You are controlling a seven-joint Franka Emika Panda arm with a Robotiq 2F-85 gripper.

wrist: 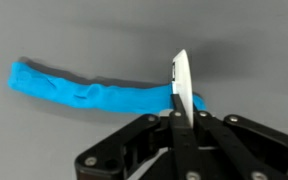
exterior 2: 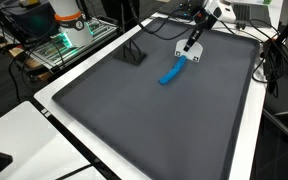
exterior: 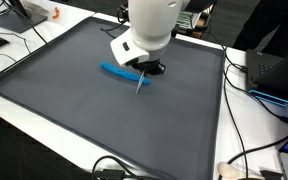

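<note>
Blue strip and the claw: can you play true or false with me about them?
1. The claw is shut on a thin white blade. True.
2. The blue strip hangs in the air. False: it lies flat on the mat.
3. The mat is dark grey. True.
4. The claw is far across the mat from the blue strip. False: it is right at one end of the strip.

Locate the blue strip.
Blue strip lies on the grey mat, toward its far side in both exterior views; in the wrist view one end lies by the gripper, which is shut on a white blade.
</note>
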